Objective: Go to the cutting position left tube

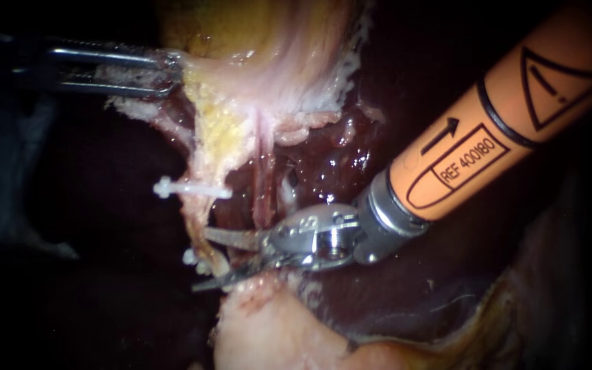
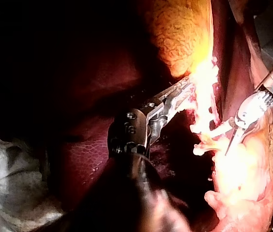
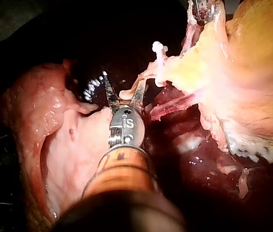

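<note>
My right instrument (image 1: pixel 201 259) has its two thin, blade-like jaws spread wide, and the left tube (image 1: pixel 199 209) runs down into the gap between them. In the right wrist view a pale stretch of that tube lies across the opening, close to the hinge. Whether either blade touches it I cannot tell, and nothing is pinched. One white clip (image 1: pixel 190 187) sits crosswise on the same tube, just ahead of the upper blade and clear of both jaws, on the gallbladder's side of them. A second, pinker tube, the right tube (image 1: pixel 263 185), runs alongside the first. It passes just beside the wrist joint of this instrument, behind the blades and outside their gap. My left instrument (image 1: pixel 166 72) is well apart from the right one, beyond the clips. Its jaws are pressed together on the pale edge of the gallbladder (image 1: pixel 268 55), with a strip of tissue caught between them. The dark red liver (image 1: pixel 337 157) lies under the right instrument's shaft and behind both tubes. By count there are two instruments, two tubes and two clips
</note>
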`<state>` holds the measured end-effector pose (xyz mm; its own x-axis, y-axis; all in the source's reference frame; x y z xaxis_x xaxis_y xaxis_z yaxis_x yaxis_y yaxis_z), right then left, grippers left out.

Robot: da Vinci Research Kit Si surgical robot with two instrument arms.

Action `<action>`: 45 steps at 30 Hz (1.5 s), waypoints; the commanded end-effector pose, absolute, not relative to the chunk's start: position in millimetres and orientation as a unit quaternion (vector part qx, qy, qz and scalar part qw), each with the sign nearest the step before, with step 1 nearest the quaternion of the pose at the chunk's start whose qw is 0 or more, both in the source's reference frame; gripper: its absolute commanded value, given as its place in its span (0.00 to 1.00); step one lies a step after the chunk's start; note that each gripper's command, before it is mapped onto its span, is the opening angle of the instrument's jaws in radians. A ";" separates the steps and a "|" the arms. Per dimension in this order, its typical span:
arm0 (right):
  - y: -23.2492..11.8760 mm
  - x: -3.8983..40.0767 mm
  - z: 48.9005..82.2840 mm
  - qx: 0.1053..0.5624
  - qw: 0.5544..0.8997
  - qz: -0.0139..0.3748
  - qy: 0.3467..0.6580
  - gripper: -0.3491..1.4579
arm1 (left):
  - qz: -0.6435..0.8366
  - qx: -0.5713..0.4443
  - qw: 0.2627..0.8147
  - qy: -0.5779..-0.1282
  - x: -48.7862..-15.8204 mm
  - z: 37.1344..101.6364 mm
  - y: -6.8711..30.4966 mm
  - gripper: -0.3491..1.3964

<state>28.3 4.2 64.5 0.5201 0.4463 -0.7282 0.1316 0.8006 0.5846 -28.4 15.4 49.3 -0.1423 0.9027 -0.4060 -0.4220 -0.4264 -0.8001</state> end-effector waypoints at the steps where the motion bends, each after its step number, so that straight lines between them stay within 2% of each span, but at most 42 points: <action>1: 4.3 28.2 64.5 0.301 0.818 0.096 0.481 0.96 | 0.709 -0.459 0.467 -0.262 -28.4 49.3 15.4 0.00; 12: 4.8 26.3 64.9 0.306 0.817 0.097 0.479 0.97 | 0.709 -0.459 0.467 -0.262 -28.4 49.3 15.4 0.00; 28: 6.8 24.7 67.9 0.312 0.813 0.109 0.480 0.97 | 0.709 -0.459 0.466 -0.263 -28.4 49.3 15.4 0.00; 45: 7.7 26.0 69.1 0.327 0.793 0.119 0.501 0.98 | 0.709 -0.459 0.467 -0.263 -28.5 49.3 15.3 0.00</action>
